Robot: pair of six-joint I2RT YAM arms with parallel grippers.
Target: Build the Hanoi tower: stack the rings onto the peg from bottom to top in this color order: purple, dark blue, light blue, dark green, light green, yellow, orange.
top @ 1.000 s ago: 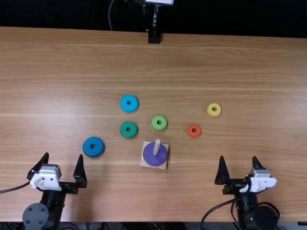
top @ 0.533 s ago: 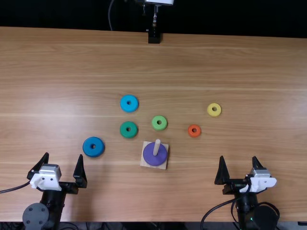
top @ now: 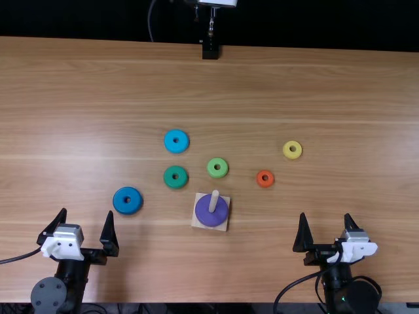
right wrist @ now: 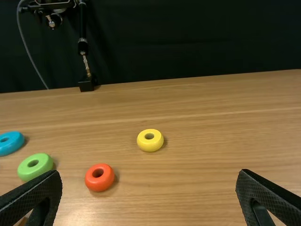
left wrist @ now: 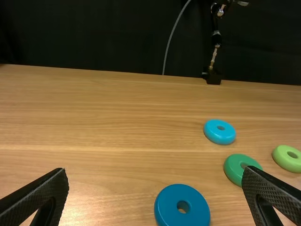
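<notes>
In the top view, nothing shifts across the three moments, so we gain no new ring. Below the frame's centre, the purple ring lies around the one peg on its single base; dark blue, we judge, comes next. We count seven rings, six loose on the tabletop: dark blue, light blue and dark green left of centre, light green near the middle, orange and yellow right. Two grippers, left and right, wait in the lower corners, both pairs of fingers spread, released, grasping nothing.
</notes>
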